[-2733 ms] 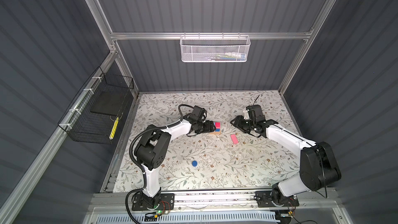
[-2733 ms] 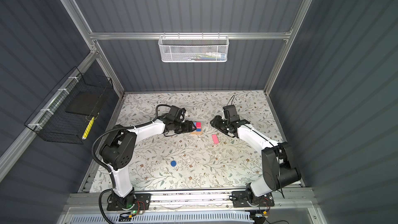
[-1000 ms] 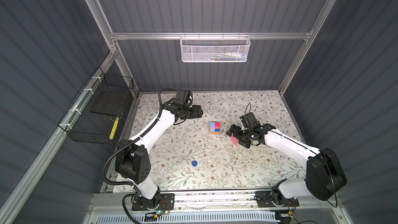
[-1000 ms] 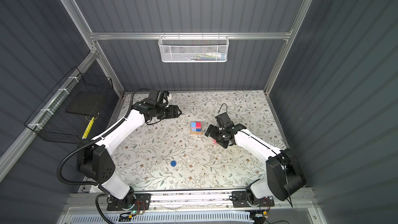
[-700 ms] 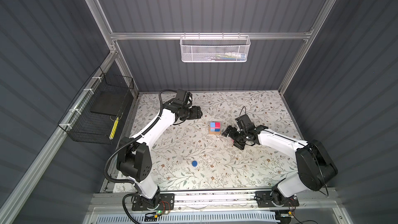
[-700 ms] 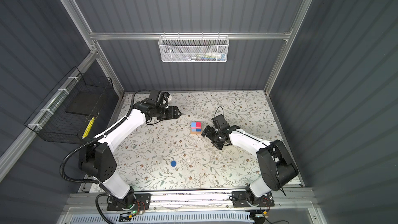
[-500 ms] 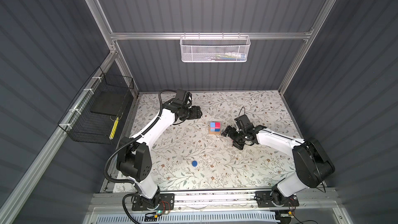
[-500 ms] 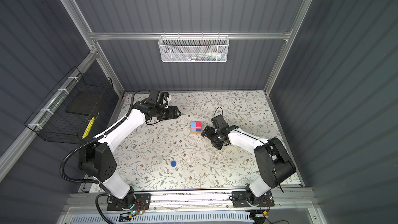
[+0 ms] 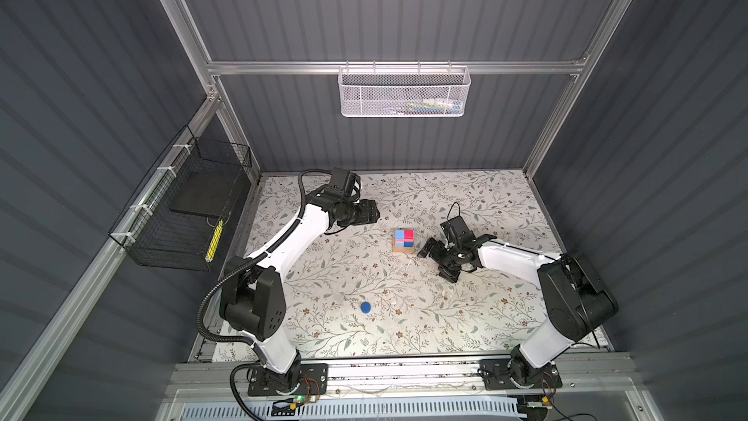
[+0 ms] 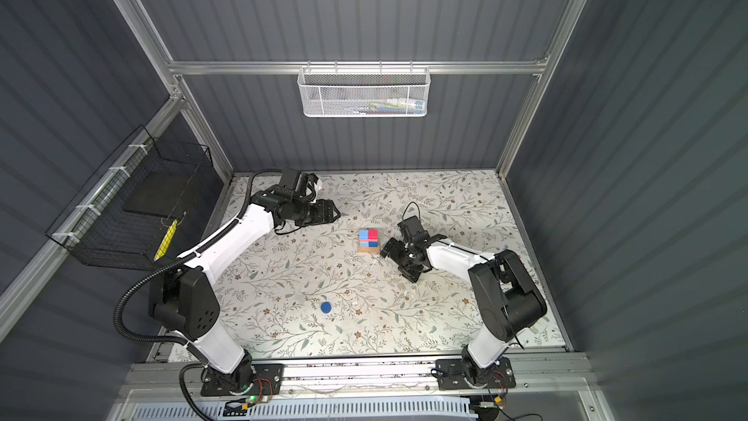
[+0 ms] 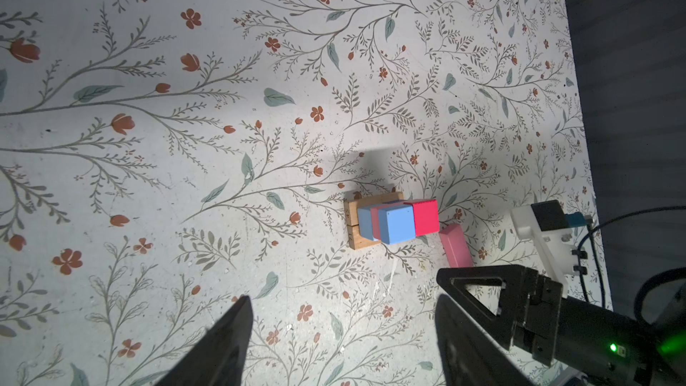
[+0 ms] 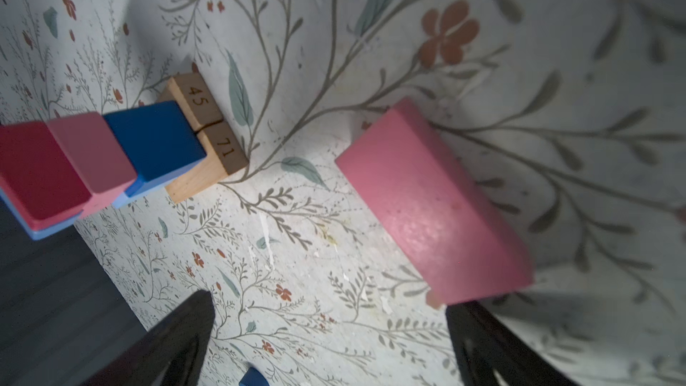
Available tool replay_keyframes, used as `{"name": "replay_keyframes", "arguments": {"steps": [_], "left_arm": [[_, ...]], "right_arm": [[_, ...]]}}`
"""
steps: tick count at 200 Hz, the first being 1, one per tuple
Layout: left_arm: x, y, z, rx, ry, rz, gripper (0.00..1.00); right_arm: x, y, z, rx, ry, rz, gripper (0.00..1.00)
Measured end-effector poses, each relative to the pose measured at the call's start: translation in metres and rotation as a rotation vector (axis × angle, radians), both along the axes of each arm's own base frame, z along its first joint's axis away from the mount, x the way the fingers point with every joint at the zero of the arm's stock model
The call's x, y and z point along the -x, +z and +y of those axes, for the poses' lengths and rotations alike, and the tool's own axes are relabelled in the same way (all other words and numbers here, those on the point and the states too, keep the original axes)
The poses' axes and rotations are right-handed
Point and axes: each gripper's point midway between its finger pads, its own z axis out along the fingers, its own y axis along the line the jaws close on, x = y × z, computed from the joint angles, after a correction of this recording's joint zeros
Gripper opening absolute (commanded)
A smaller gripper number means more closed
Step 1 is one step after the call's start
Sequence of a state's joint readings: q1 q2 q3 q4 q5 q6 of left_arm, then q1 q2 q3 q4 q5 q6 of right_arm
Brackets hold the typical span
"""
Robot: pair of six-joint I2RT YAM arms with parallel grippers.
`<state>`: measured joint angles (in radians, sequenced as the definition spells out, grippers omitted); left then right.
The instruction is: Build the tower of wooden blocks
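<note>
The tower (image 9: 404,240) (image 10: 368,241) stands mid-table: two tan oblongs (image 12: 208,165) as base, blue cubes (image 11: 397,223), a red cube (image 11: 423,217) and a pink piece between them on top. A loose pink oblong (image 12: 430,206) (image 11: 456,245) lies flat just right of the tower; in both top views my right gripper (image 9: 437,262) (image 10: 400,262) (image 12: 330,304) hides it, jaws wide open low over it, one fingertip at its end. My left gripper (image 9: 374,212) (image 10: 334,210) (image 11: 343,300) hangs open and empty, back left of the tower. The dark blue disc (image 9: 366,307) (image 10: 326,307) lies alone toward the front.
A black wire basket (image 9: 182,216) hangs on the left wall and a white mesh basket (image 9: 404,91) on the back rail. Dark walls close in the flowered table (image 9: 506,204) on three sides.
My right gripper has slid left toward the tower and now covers the pink oblong from above. The left arm, earlier at the tower, has drawn back left and holds still.
</note>
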<state>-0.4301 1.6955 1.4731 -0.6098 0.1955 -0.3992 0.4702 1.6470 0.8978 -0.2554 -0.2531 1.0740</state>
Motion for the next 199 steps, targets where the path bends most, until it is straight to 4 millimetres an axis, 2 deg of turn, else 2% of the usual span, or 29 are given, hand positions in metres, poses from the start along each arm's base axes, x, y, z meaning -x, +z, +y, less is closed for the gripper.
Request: {"name": "replay_keyframes", "arguments": {"steps": [105,147,173,199], "left_arm": [[-0.007,-0.001,-0.002,-0.001,0.001,0.008,0.77],[-0.008,0.001,-0.002,-0.001,0.002,0.009,0.77],[-0.009,0.0,-0.002,-0.004,0.0,0.01,0.77],[-0.01,0.0,-0.001,-0.008,-0.004,0.007,0.77]], "right_arm": [[-0.041,-0.001,-0.036,0.002,-0.09,-0.037,0.99],[-0.057,0.004,-0.045,0.024,-0.099,-0.063,0.99],[-0.06,0.012,-0.054,0.098,-0.112,-0.078,0.99],[-0.049,0.026,-0.065,0.205,-0.132,-0.099,0.99]]}}
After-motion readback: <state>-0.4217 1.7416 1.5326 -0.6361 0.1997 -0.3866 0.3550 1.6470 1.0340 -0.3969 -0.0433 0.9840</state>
